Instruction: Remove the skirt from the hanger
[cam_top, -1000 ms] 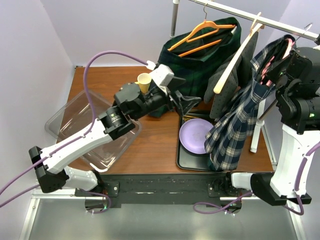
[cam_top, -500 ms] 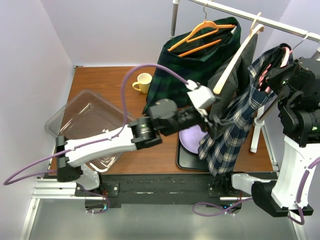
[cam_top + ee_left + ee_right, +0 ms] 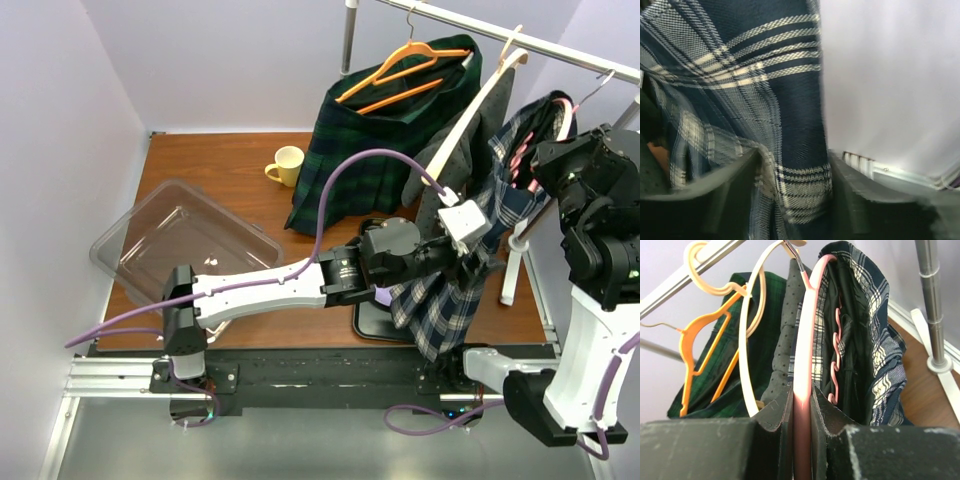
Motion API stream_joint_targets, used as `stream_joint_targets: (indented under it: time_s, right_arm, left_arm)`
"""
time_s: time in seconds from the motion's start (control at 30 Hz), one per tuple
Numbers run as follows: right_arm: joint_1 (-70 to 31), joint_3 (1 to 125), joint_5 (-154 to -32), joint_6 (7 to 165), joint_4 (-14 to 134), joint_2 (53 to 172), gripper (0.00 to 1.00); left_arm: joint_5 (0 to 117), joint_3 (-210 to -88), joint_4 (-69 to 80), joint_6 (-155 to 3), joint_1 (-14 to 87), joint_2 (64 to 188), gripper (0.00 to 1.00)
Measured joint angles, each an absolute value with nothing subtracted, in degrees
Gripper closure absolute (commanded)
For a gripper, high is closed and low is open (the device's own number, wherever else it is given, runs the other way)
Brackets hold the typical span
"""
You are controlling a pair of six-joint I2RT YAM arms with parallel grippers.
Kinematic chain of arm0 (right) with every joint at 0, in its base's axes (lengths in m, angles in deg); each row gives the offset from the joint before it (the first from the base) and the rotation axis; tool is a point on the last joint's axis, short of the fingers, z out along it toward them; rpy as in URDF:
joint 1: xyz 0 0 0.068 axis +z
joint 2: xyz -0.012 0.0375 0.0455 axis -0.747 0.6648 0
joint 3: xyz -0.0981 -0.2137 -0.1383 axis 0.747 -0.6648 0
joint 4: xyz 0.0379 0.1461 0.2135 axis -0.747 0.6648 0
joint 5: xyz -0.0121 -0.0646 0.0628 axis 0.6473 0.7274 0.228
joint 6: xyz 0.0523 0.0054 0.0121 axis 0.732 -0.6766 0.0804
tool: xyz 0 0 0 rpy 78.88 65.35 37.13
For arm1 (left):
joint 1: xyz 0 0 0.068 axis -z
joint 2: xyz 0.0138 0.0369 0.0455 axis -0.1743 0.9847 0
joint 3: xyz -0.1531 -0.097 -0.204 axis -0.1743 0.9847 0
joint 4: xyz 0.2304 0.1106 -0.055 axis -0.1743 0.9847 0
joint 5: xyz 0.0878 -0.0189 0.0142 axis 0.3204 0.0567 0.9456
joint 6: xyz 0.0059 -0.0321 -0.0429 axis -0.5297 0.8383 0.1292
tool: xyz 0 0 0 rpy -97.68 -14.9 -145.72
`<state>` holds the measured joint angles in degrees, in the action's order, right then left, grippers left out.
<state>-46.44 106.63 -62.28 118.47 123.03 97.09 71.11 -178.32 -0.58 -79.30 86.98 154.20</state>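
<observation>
Your right gripper (image 3: 801,407) is clamping the pink hanger (image 3: 802,335). The plaid skirt (image 3: 785,75) is hanging down from it; your left gripper (image 3: 792,170) is straddling a fold, jaws apart, grip unconfirmed.

Green skirt (image 3: 370,150), grey garment (image 3: 432,175) and plaid skirt (image 3: 440,310) crowd the rail (image 3: 560,48) (white hanger (image 3: 747,340) hard by pink hanger (image 3: 802,340)), walling off the right; the table (image 3: 230,185) lies bare between mug (image 3: 287,163) and bin (image 3: 180,250)
</observation>
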Motion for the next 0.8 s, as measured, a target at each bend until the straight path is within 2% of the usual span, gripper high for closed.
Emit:
stream_joint_targets:
  time_s: [0.03,0.1,0.37,0.63,0.8]
  right_arm:
    - [-46.5,106.6,-62.5,118.7,123.0,96.8,1.00]
    - [-46.5,106.6,-62.8,118.9,123.1,96.4,1.00]
    - [-46.5,107.2,-63.0,119.1,124.4,95.2,1.00]
    - [-46.1,113.0,-64.6,120.8,126.3,96.8,1.00]
    - [-45.7,109.9,-65.5,123.0,122.9,92.5,1.00]
  left_arm:
    - [71.5,-178.3,-0.6,-79.7,87.0,154.4,0.78]
    - [71.9,-178.3,-0.8,-79.6,86.9,154.4,0.99]
    - [73.1,-170.8,-3.5,-80.2,87.0,149.3,1.00]
    - [75.4,-162.9,-5.1,-80.3,86.9,139.6,1.00]
    - [76.3,-161.1,-5.0,-80.3,87.0,135.4,1.00]
